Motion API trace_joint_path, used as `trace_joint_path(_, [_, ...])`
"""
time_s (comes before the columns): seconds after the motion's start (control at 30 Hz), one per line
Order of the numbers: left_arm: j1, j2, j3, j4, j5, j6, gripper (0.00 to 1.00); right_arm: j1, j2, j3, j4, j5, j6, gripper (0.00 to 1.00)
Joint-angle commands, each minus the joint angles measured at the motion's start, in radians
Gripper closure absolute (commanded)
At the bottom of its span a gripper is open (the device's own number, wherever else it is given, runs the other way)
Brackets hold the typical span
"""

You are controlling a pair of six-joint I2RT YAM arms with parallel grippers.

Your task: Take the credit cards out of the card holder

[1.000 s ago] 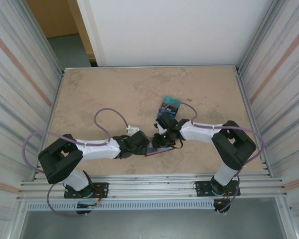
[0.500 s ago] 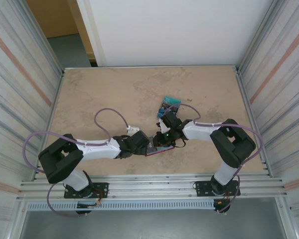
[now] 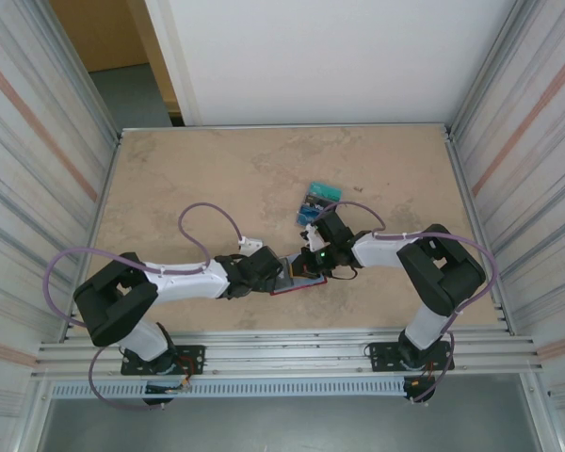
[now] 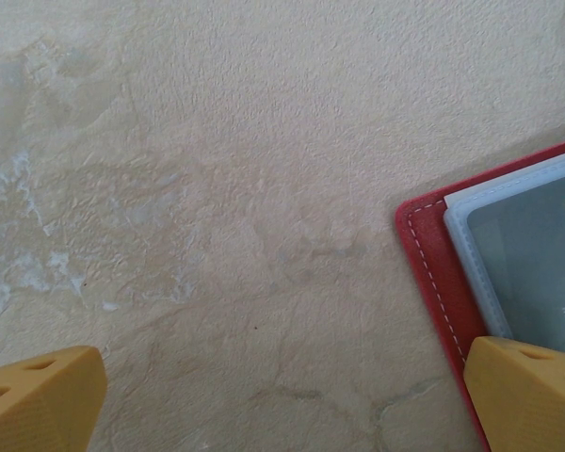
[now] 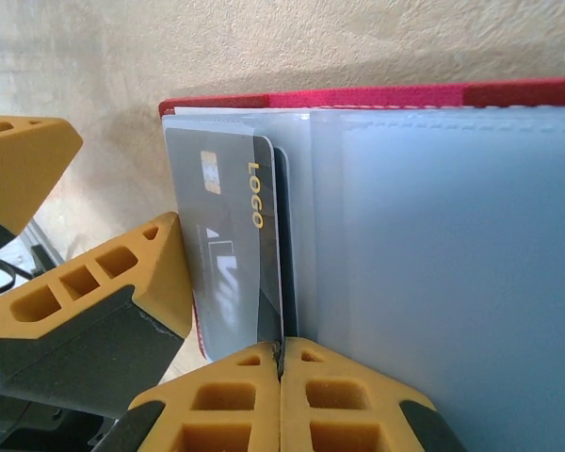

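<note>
Grey plastic credit card marked LOGO, left-centre of the right wrist frame, half out of a clear sleeve of the red leather-like card holder: likely light, stiff, slick, best pinched by its exposed edge, where the right gripper jaws are clamped; left gripper jaws wide apart.

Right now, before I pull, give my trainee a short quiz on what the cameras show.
1. True or false: the left gripper stands open.
2. The right gripper is shut on: A) the dark grey plastic card marked LOGO; B) a purple cable; C) nothing.
3. Where do the loose blue and teal plastic cards lie relative to the red leather-like card holder?
Key: 1 true. 2 A. 3 On the tan table, just beyond the holder's far side.
</note>
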Motion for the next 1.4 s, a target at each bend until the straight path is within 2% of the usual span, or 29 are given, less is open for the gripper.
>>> trace_joint_path(0.0, [-0.009, 0.031, 0.006, -0.067, 0.003, -0.012, 0.01, -0.007, -0.032, -0.011, 0.038, -0.033, 0.017, 0.95])
trace_joint_path(0.6, [0.003, 0.038, 0.01, -0.072, -0.007, -0.009, 0.01, -0.094, -0.089, -0.017, -0.125, 0.054, -0.096, 0.96])
trace_joint_path(0.93, [0.022, 0.052, 0.022, -0.052, -0.017, 0.011, 0.01, -0.1, -0.097, -0.026, -0.105, 0.05, -0.079, 0.97])
trace_joint_path(1.37, [-0.003, -0.018, 0.134, -0.07, -0.035, 0.12, 0.01, -0.098, -0.114, -0.043, -0.089, 0.059, -0.063, 0.97])
